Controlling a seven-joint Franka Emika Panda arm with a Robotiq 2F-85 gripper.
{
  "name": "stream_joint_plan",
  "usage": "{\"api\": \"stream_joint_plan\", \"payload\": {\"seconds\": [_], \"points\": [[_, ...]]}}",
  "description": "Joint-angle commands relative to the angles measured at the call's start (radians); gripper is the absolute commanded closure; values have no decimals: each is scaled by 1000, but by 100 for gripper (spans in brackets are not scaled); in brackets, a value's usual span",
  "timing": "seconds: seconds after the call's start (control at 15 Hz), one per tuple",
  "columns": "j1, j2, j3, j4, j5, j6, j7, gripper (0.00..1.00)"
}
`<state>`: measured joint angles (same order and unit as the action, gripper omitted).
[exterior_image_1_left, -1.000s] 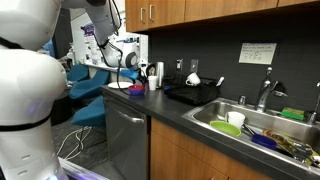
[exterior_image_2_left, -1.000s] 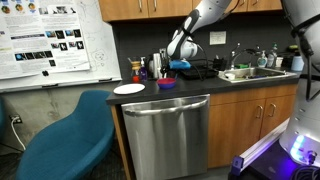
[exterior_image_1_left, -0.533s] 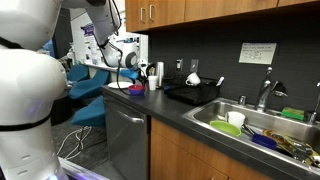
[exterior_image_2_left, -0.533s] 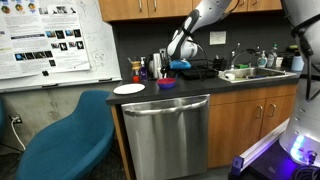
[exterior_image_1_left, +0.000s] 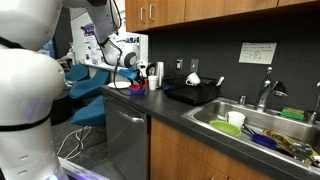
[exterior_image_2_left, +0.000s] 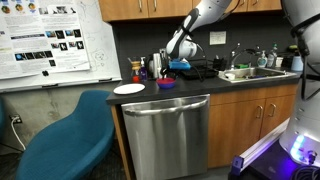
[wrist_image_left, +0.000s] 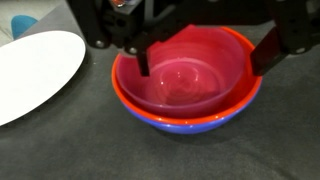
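A stack of nested bowls (wrist_image_left: 185, 90) stands on the dark counter: a pink one inside a red one inside a blue one. My gripper (wrist_image_left: 205, 58) is open right above it. One finger (wrist_image_left: 143, 58) reaches inside the pink bowl at its left side. The other finger (wrist_image_left: 270, 50) hangs outside the right rim. Nothing is gripped. In both exterior views the gripper (exterior_image_1_left: 135, 76) (exterior_image_2_left: 175, 66) hovers low over the bowls (exterior_image_1_left: 137, 90) (exterior_image_2_left: 167, 83) near the counter's end.
A white plate (wrist_image_left: 35, 70) (exterior_image_2_left: 129, 89) lies beside the bowls. Cups and bottles (exterior_image_2_left: 150, 68) stand behind. A black dish rack (exterior_image_1_left: 195, 93) and a sink (exterior_image_1_left: 262, 133) full of dishes lie further along. A dishwasher (exterior_image_2_left: 170, 130) is below and a blue chair (exterior_image_2_left: 70, 135) stands nearby.
The gripper has dropped slightly toward the bowl stack; the bowls and plate have not moved.
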<state>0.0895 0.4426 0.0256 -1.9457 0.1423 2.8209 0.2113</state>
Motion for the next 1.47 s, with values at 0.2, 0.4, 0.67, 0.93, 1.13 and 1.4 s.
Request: {"api": "stream_joint_plan", "payload": {"seconds": [0.2,0.4,0.67,0.93,1.13,1.4], "points": [[-36,-4,41,13,45,-35,-31,0],[-39,1,50,19,49,-18,-36,0],[-46,10,67,29,57,-3,-50,0],[-44,15,72,34,49,11,-63,0],[-40,16,64,34,42,16,-60,0],[-40,17,57,34,37,28,-55,0]]}}
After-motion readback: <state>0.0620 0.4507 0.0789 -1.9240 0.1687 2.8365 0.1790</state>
